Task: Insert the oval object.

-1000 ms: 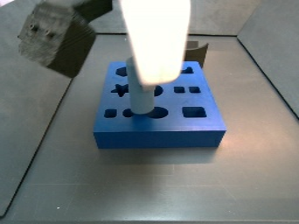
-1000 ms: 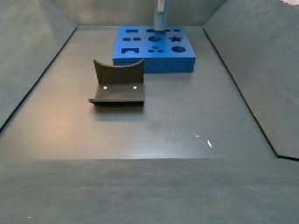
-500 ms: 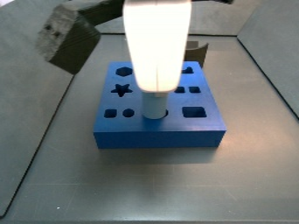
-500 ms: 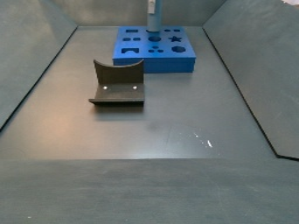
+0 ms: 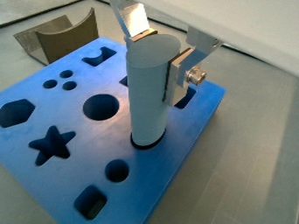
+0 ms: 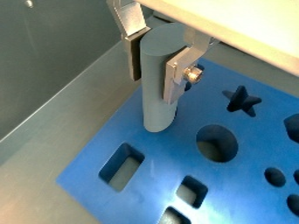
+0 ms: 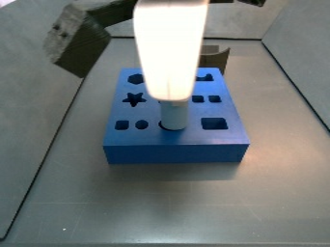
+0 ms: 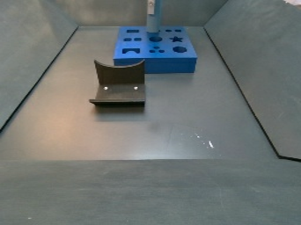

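Observation:
My gripper [image 5: 159, 54] is shut on the oval object [image 5: 152, 96], a pale grey-blue peg held upright near its top end between the silver fingers [image 5: 186, 72]. It shows the same way in both wrist views: gripper [image 6: 156, 59], peg [image 6: 160, 92]. The peg's lower end is just over, but not yet in, a hole near the middle of the blue block [image 5: 65, 109], close to one edge. In both side views the peg [image 7: 172, 58] [image 8: 152, 16] stands over the blue block [image 7: 175, 143] [image 8: 159, 53]; the fingers are above the frame in one and hidden in white glare in the other.
The dark fixture [image 8: 118, 85] stands on the grey floor in front of the block; it also shows behind the block [image 7: 215, 53] and in a wrist view [image 5: 56, 37]. The block has star, round and square holes [image 6: 215, 143]. Grey walls [image 8: 30, 61] enclose the floor.
The gripper with the peg has shifted a little sideways across the block, and the peg's lower end is now just over the hole near the block's middle.

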Controlling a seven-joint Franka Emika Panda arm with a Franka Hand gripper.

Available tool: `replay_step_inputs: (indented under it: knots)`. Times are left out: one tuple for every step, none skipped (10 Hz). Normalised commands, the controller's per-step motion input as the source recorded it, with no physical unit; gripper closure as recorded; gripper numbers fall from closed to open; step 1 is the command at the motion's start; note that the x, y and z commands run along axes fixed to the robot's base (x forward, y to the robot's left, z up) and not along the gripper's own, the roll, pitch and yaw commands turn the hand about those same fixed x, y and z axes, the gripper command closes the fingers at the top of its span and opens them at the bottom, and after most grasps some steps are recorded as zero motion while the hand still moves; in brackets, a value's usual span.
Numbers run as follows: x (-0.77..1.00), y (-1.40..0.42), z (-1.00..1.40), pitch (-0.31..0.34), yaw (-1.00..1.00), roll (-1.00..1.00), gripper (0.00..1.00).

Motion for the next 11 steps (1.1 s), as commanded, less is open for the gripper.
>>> replay_step_inputs:
  knots:
    - [-0.06, -0.04, -0.25, -0.049, 0.0, -0.15, 1.0]
    - [0.0, 0.0, -0.32, 0.0, 0.0, -0.09, 1.0]
    - [0.07, 0.0, -0.4, 0.0, 0.0, -0.05, 1.0]
    - [0.04, 0.0, -0.41, 0.0, 0.0, -0.01, 1.0]
    - [0.0, 0.0, -0.32, 0.0, 0.0, 0.0, 1.0]
    - [0.01, 0.0, -0.31, 0.0, 0.0, 0.0, 1.0]
    - [0.0, 0.0, -0.33, 0.0, 0.0, 0.0, 1.0]
    - [0.0, -0.01, -0.29, 0.0, 0.0, 0.0, 1.0]
    - [0.0, 0.0, -0.18, -0.084, 0.0, -0.08, 1.0]
    - [0.0, 0.01, -0.02, 0.0, 0.0, -0.07, 1.0]
    - [0.0, 0.0, 0.0, 0.0, 0.0, 0.0, 1.0]
